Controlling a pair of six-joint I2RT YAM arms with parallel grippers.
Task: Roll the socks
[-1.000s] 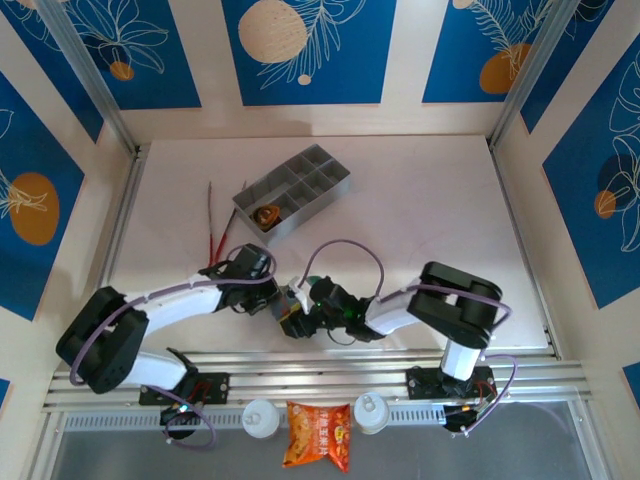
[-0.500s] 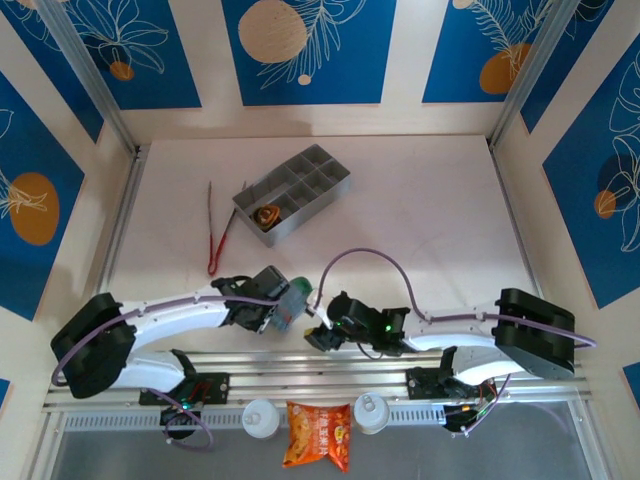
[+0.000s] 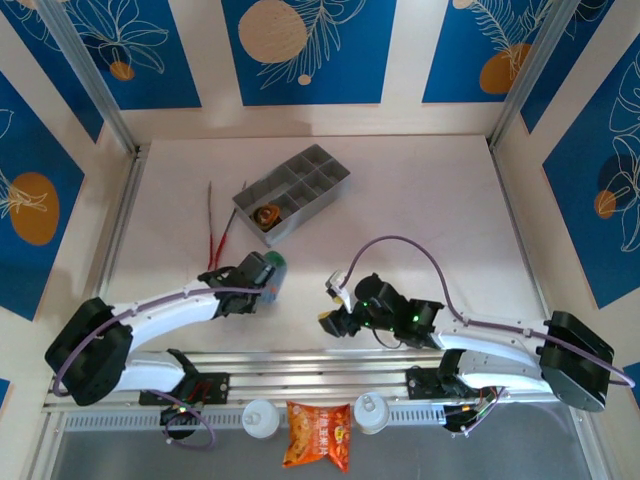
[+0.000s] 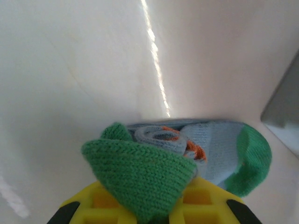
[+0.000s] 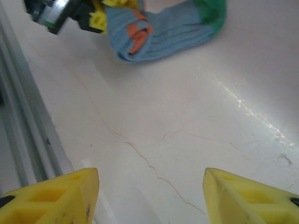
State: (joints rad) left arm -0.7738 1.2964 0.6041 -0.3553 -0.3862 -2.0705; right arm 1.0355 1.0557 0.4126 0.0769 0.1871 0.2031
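Observation:
The grey-blue sock [image 4: 205, 147], rolled up only at one end with green toe and orange cuff showing, is clamped in my left gripper [image 4: 154, 207], which is shut on it just above the table. From above, the sock [image 3: 274, 266] pokes out of the left gripper [image 3: 266, 282] at left of centre. My right gripper [image 3: 334, 306] stands open and empty a short way to the right of it, its yellow fingertips [image 5: 60, 196] wide apart over bare tabletop, looking at the sock [image 5: 163, 30]. The olive-brown sock [image 3: 266, 216] lies rolled in a near compartment of the tray.
The grey compartment tray [image 3: 312, 180] stands behind the grippers. Red tongs [image 3: 214, 238] lie to its left. A snack bag [image 3: 318, 436] and two white caps [image 3: 261, 417] sit past the metal rail [image 3: 330, 365] at the near edge.
The grippers have parted. The left one drew back and left with the partly rolled grey-blue sock. The right one let go, opened and shifted to the right as its arm stretched out.

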